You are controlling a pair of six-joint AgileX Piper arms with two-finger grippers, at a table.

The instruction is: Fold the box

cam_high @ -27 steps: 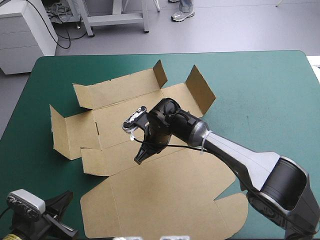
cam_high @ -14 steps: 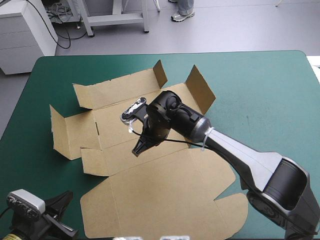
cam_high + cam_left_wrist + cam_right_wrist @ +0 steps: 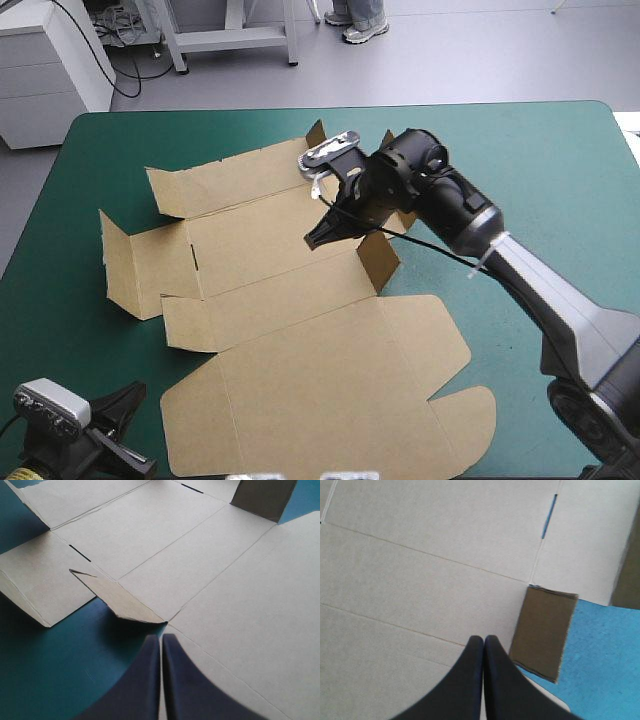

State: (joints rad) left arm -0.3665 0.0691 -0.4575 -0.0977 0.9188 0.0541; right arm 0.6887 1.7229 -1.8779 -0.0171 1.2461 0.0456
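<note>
Looking down from above, you see the teal-green table (image 3: 540, 170) carrying the box (image 3: 300, 370), a brown cut sheet lying mostly flat across its middle and reaching close to the near edge. Your right arm (image 3: 520, 280) reaches in over the sheet's far half. The right gripper (image 3: 313, 241) points down at a middle panel, its black fingers pressed together in one point, holding nothing. The tip is well clear of the board. Just beside it a small side flap (image 3: 378, 262) stands upright at the sheet's right edge. The arm hides part of a raised flap (image 3: 387, 141) at the far edge. Your left gripper (image 3: 161, 637) sits near the table's near left corner, partly cut off in the high view, fingers likewise together and empty. A low corner flap (image 3: 117, 600) tilts up just ahead of it.
</note>
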